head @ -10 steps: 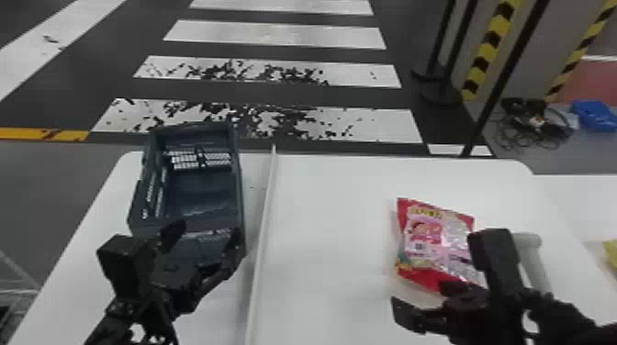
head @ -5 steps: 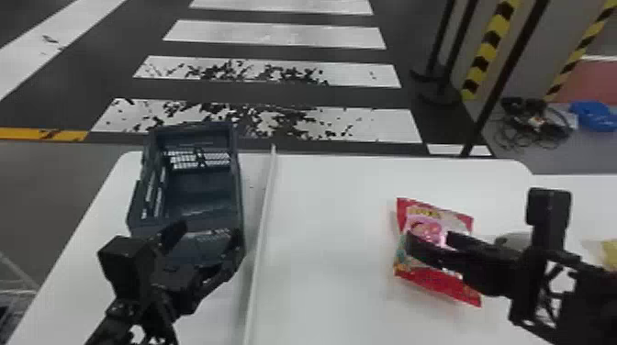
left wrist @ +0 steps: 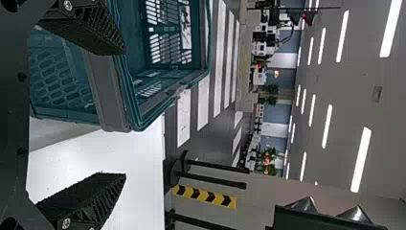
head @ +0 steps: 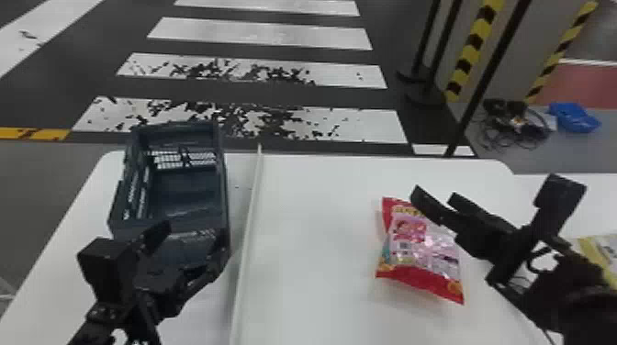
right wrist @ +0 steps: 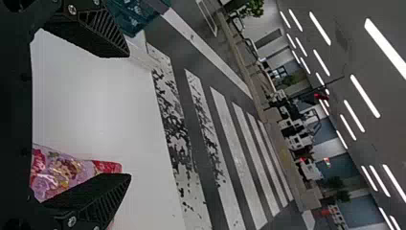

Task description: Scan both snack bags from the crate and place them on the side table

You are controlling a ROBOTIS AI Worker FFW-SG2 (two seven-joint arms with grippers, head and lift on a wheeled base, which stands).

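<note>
In the head view, my left gripper [head: 195, 236] stands at the near end of the dark crate [head: 188, 195]. The left wrist view has that gripper [left wrist: 125, 114] open, the crate [left wrist: 165, 91] beyond one finger. My right gripper [head: 434, 197] overlaps the far right part of the red and pink snack bag [head: 420, 247], which lies flat on the white table. Nothing is between the open fingers of the right gripper [right wrist: 129, 115]; the bag [right wrist: 62, 172] shows partly behind one of them. A yellow snack bag [head: 597, 254] lies at the right edge, partly behind the right arm.
A thin white divider [head: 250, 220] runs along the table [head: 312, 257] between crate and red bag. The white side table [head: 560, 186] adjoins on the right. Dark poles [head: 489, 75] and a blue item [head: 574, 117] are on the floor beyond.
My right gripper has swung from the red bag's near right side up and forward to its far part. The head view has turned slightly right. My left gripper has stayed at the crate.
</note>
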